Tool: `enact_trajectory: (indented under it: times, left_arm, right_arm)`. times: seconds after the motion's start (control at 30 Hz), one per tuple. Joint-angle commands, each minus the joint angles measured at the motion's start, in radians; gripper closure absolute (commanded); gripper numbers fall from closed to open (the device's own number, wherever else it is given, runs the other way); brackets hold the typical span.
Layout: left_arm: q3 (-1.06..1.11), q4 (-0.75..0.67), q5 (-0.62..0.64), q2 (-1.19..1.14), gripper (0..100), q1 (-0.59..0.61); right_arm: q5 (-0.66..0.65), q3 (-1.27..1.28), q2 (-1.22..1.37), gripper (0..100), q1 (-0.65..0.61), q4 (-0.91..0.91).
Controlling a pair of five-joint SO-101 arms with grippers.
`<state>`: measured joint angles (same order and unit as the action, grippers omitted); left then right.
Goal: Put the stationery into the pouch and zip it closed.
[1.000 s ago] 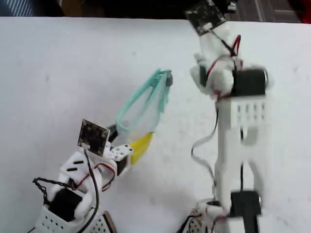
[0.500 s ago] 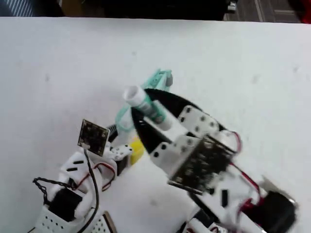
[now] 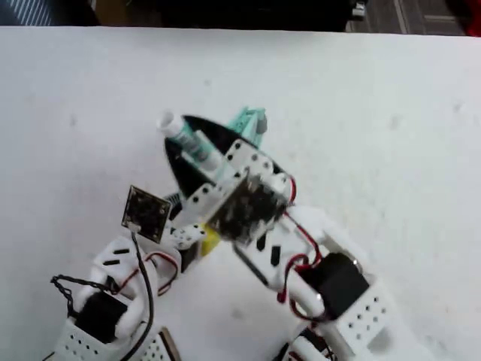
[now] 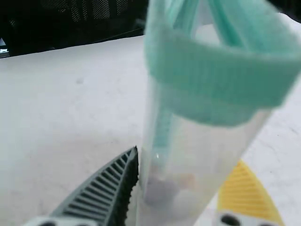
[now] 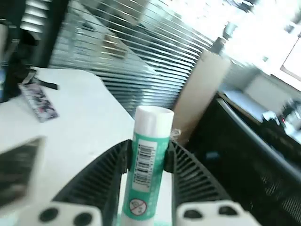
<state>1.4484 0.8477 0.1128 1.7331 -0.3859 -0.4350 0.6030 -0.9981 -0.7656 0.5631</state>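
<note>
A clear pouch with a mint-green zipper edge [image 3: 252, 120] lies mid-table, mostly covered by an arm in the high view. My left gripper [image 4: 181, 197] is shut on the pouch [image 4: 197, 141], one dark finger and one yellow finger at its clear wall. In the high view the left gripper [image 3: 201, 238] sits at the pouch's near end. My right gripper [image 5: 146, 181] is shut on a green-and-white glue stick [image 5: 148, 160], which stands up between the black fingers. From above, the glue stick [image 3: 188, 139] pokes out past the right gripper [image 3: 204, 154], above the pouch.
White table top [image 3: 391, 113] spreads open at the back, left and right. The right arm's body [image 3: 323, 286] crosses the near middle of the table. A dark strip [image 3: 225, 11] runs behind the far table edge.
The right arm swung from the back right down over the pouch with the glue stick in its gripper, then carried it further left. The left arm kept still.
</note>
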Motion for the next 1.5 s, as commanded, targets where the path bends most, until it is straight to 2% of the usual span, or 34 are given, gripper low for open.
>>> enact_trajectory:
  times: [0.0,0.13,0.37,0.53,0.6,0.73,0.8,0.9,1.1,1.3,1.37,1.47]
  left_arm:
    - [-0.012,-0.018,-0.009,0.010,72,-0.012]
    - [-0.012,-0.020,-0.008,0.010,72,-0.012]
    - [-0.012,-0.020,-0.008,0.010,72,-0.010]
    - [-0.012,-0.020,-0.008,0.010,72,-0.010]
    - [-0.012,-0.020,-0.008,0.010,72,-0.010]
    - [-0.012,-0.020,-0.008,0.010,72,-0.010]
    - [-0.012,-0.020,-0.008,0.010,72,-0.010]
    - [-0.011,-0.020,-0.008,0.010,72,-0.010]
    - [-0.011,-0.020,-0.008,0.010,72,-0.010]
    - [-0.011,-0.020,-0.008,0.010,72,-0.016]
    - [-0.011,-0.020,-0.008,0.010,72,-0.018]
    - [-0.011,-0.020,-0.008,0.010,72,-0.018]
  right_arm:
    - [0.121,0.011,0.004,98.2,0.105,-0.051]
    - [0.178,0.068,-0.010,98.2,0.136,-0.051]
    - [0.183,0.196,-0.088,98.2,0.131,-0.081]
    - [0.180,0.227,-0.171,98.0,0.130,-0.019]
    - [0.172,0.224,-0.202,93.3,0.107,0.028]
    - [0.087,0.219,-0.209,71.7,0.047,0.102]
    - [0.051,0.189,-0.193,73.0,0.038,0.142]
    - [0.041,0.104,-0.159,78.2,0.039,0.194]
    - [0.044,-0.110,-0.088,78.9,0.045,0.320]
    - [0.048,-0.486,0.077,78.9,0.124,0.605]
    - [0.094,-0.628,0.177,78.7,0.133,0.730]
    - [0.267,-0.841,0.361,78.6,0.134,0.903]
